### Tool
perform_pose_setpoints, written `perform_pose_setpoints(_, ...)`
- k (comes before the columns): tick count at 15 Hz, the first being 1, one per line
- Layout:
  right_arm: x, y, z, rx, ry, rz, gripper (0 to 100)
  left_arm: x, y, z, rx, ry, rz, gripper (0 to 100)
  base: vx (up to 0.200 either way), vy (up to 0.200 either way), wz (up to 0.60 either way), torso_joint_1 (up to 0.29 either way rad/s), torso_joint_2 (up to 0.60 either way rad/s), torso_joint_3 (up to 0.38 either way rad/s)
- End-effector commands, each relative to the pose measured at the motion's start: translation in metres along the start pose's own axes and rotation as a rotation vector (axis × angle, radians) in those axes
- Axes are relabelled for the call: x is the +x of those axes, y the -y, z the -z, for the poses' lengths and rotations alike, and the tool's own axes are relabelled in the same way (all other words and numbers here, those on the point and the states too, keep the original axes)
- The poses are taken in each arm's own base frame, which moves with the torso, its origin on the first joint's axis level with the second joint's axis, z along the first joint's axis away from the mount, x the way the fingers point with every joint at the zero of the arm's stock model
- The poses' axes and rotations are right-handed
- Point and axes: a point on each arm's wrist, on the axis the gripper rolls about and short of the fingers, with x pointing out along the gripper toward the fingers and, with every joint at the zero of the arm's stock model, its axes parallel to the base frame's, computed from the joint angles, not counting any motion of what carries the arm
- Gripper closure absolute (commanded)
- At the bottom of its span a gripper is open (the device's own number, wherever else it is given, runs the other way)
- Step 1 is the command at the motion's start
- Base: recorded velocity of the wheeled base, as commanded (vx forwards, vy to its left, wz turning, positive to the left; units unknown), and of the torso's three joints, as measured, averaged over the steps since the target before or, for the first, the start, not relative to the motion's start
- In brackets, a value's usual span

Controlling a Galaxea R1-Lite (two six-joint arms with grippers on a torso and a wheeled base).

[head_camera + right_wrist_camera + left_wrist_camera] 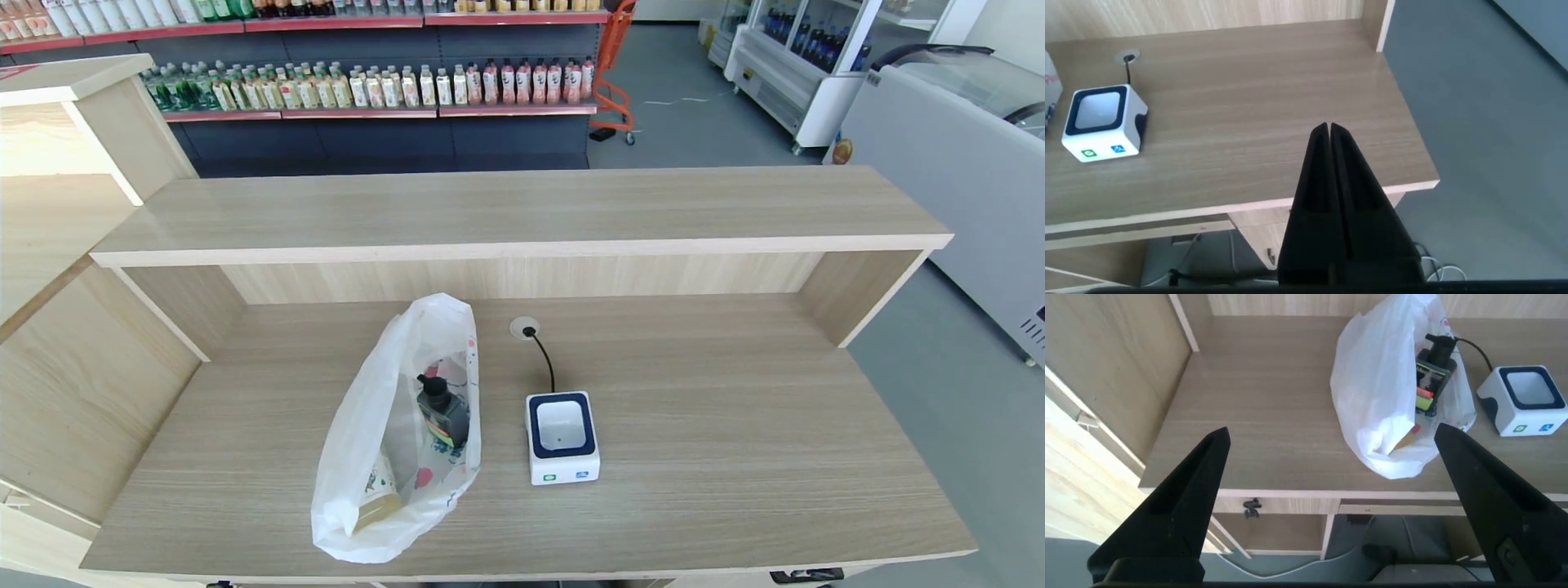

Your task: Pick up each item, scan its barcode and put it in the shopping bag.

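a white plastic shopping bag (pixel 359 425) stands on a pale wooden counter (pixel 735 425), mouth open upwards. through the mouth show a dark bottle (pixel 441 412) with a black cap and a drink with yellowish liquid (pixel 377 502). just beside the bag, on the robot's right, sits a white scanner (pixel 562 437) with a blue-framed top, its black cable (pixel 545 359) running to a hole in the counter. the left claw (pixel 1333 434) hangs near the counter's front edge, spread wide, holding nothing, the bag ahead of it and well apart. the right claw (pixel 1328 131) is pressed closed, empty, well apart from the scanner.
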Motion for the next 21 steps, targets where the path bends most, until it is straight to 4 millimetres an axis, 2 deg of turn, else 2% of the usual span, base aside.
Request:
perform_pose_setpoints(1,0.0003,0.0,-0.0001,-0.001,-0.003,-0.001,100,0.0,0.0,0.0,-0.001,0.001,0.0,0,0.0,0.0,0.0,0.0,0.0,0.0)
perform_pose_setpoints(11,0.0003,-0.0001,0.0001,0.013,-0.004,-0.002,100,0.0,0.0,0.0,0.003,0.001,0.002,0,0.0,0.0,0.0,0.0,0.0,0.0)
perform_pose_setpoints(14,0.0003,-0.0001,0.0001,0.016,-0.004,-0.002,100,0.0,0.0,0.0,0.003,0.001,0.002,0,0.0,0.2,0.0,-0.001,0.0,0.004)
perform_pose_setpoints(18,0.0003,-0.0001,0.0001,0.016,-0.004,-0.002,100,0.0,0.0,0.0,0.002,0.001,0.002,0,0.0,0.0,0.0,0.0,0.0,0.0)
perform_pose_setpoints(21,0.0002,-0.0001,0.0032,0.131,-0.035,0.001,100,0.0,0.0,0.0,0.002,0.001,0.002,0,0.0,0.0,0.0,0.0,0.0,0.0)
